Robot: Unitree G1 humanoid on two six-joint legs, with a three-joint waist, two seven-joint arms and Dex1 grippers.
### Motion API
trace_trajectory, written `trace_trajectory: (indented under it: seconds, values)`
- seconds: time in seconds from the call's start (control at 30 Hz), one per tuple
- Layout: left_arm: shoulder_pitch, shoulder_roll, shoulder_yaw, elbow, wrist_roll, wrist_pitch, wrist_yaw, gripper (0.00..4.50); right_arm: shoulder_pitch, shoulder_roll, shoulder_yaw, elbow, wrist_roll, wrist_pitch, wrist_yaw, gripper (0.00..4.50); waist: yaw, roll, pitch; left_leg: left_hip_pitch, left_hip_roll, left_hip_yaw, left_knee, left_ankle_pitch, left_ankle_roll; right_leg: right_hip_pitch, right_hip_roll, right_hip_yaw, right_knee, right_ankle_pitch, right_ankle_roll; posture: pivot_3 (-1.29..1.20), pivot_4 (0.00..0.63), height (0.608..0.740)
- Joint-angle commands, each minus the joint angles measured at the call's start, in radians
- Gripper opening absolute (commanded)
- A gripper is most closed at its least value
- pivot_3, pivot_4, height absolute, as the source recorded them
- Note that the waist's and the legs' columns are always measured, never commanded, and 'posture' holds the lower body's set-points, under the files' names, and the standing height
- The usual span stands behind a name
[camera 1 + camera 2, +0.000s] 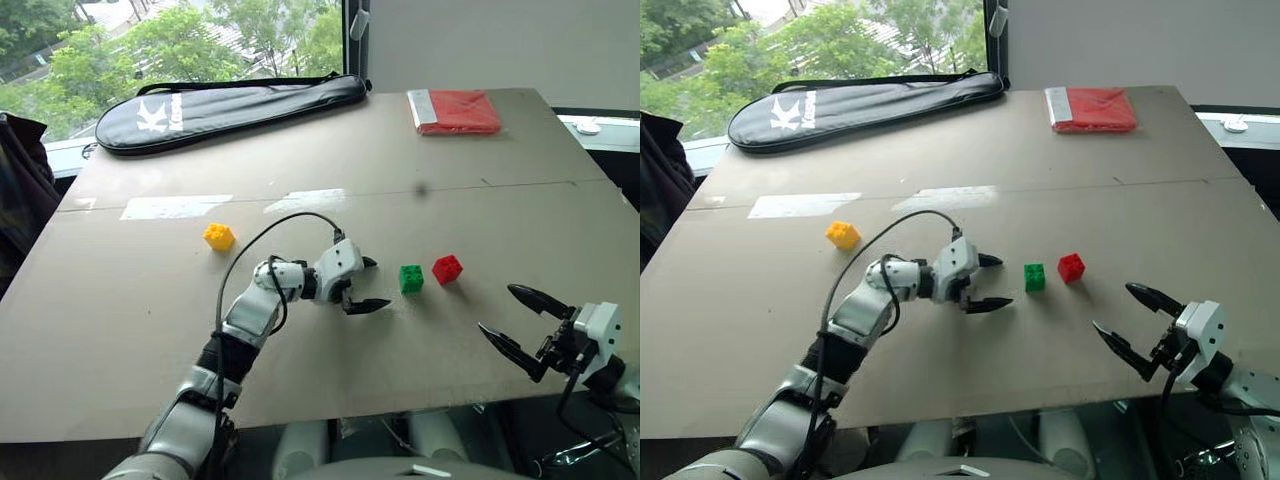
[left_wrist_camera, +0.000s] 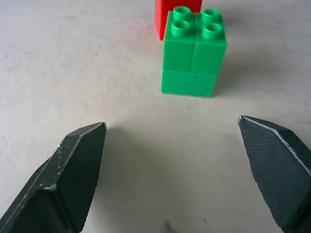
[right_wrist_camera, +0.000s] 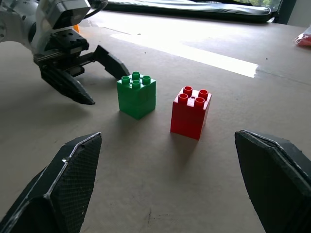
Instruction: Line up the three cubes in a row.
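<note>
On the brown table the green cube (image 1: 411, 278) and the red cube (image 1: 447, 268) stand side by side, a small gap between them. The yellow cube (image 1: 218, 236) sits apart, farther left. My left gripper (image 1: 368, 284) is open just left of the green cube, fingers pointing at it with nothing between them; its wrist view shows the green cube (image 2: 193, 51) a short way ahead with the red cube (image 2: 177, 17) behind it. My right gripper (image 1: 518, 321) is open near the table's front right edge, empty, facing the green cube (image 3: 136, 94) and red cube (image 3: 191, 111).
A long black racket bag (image 1: 230, 110) lies across the table's far left. A flat red folded packet (image 1: 455, 111) rests at the far right. The table's front edge (image 1: 300, 420) runs just behind my arms.
</note>
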Motion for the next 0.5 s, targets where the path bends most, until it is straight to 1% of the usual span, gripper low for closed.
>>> trace_trajectory:
  seconds: [0.03,0.1,0.13,0.2,0.27,0.37,0.5]
  values:
    - [0.164,0.09,0.115,-0.242,-0.112,0.101,0.006,4.44,0.005,-0.021,-0.018,-0.048,0.042,0.013,0.032,4.5,-0.001,0.001,0.0,0.0,0.0,0.0,-0.001,0.0,0.0,-0.001,0.0,0.001,0.0,0.0,0.0,0.0,0.15,0.707]
    - [0.269,0.106,0.207,-0.344,-0.175,0.155,0.063,4.44,0.003,-0.028,-0.014,-0.056,0.056,0.026,0.046,4.5,0.004,0.002,0.002,-0.001,0.002,-0.001,-0.001,0.0,0.0,-0.003,0.0,0.002,0.0,0.0,0.0,0.0,0.15,0.707]
    - [0.328,0.101,0.259,-0.383,-0.196,0.155,0.101,4.44,0.0,-0.03,-0.01,-0.06,0.064,0.033,0.053,4.5,0.007,0.002,0.003,-0.001,0.002,-0.001,-0.001,0.0,0.0,-0.003,-0.001,0.002,0.0,0.0,0.0,0.0,0.15,0.707]
    - [0.432,0.055,0.371,-0.429,-0.208,0.122,0.212,4.44,-0.017,-0.032,0.003,-0.062,0.073,0.046,0.065,4.5,0.014,0.002,0.003,-0.001,0.001,-0.001,-0.001,0.0,0.0,-0.003,-0.002,0.002,0.0,0.0,0.0,0.0,0.15,0.707]
    - [0.489,-0.003,0.459,-0.439,-0.193,0.08,0.331,4.44,-0.043,-0.032,0.017,-0.054,0.075,0.056,0.077,4.5,0.018,0.001,0.003,-0.001,0.001,0.0,-0.001,0.0,0.0,-0.002,-0.003,0.003,0.0,0.0,0.001,0.0,0.15,0.707]
    - [0.515,-0.038,0.512,-0.424,-0.11,0.009,0.463,4.44,-0.083,-0.034,0.033,-0.036,0.073,0.069,0.09,4.5,0.029,0.0,0.004,-0.001,-0.001,0.0,0.0,0.0,0.0,-0.002,-0.003,0.003,0.0,0.0,0.001,0.0,0.15,0.707]
    - [0.429,-0.084,0.611,-0.312,-0.062,-0.034,0.669,4.44,-0.138,-0.038,0.055,-0.026,0.072,0.089,0.11,4.5,0.032,-0.001,0.004,-0.001,-0.002,0.002,0.0,0.0,0.0,-0.002,-0.002,0.0,0.0,0.0,0.001,0.0,0.15,0.707]
